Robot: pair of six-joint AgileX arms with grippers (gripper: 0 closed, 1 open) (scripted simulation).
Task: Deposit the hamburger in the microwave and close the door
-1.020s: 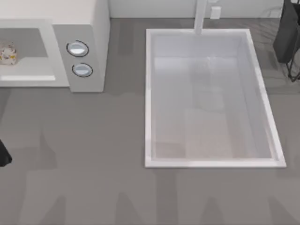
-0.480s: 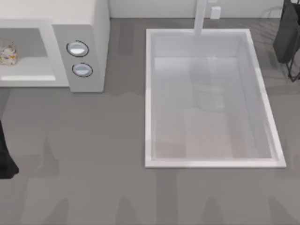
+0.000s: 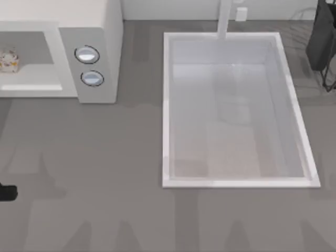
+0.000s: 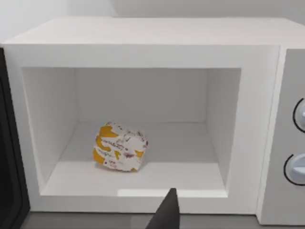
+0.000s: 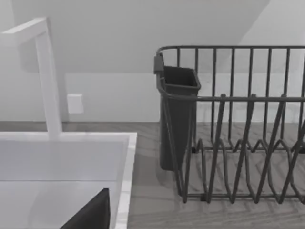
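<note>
While your left gripper waited before the microwave, fingers' state undeterminable, the hamburger sat inside it; its door stood open.

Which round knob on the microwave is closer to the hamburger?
The upper knob, farther from the table's front edge than the other knob, sits level with the hamburger.

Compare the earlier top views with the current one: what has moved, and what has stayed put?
The left arm's dark tip at the top view's left edge swelled into frame, then shrank back to a small sliver, lower down. Nothing was grasped or released. The hamburger stayed inside the microwave, whose cavity remains open; the sink and dish rack are unchanged.
</note>
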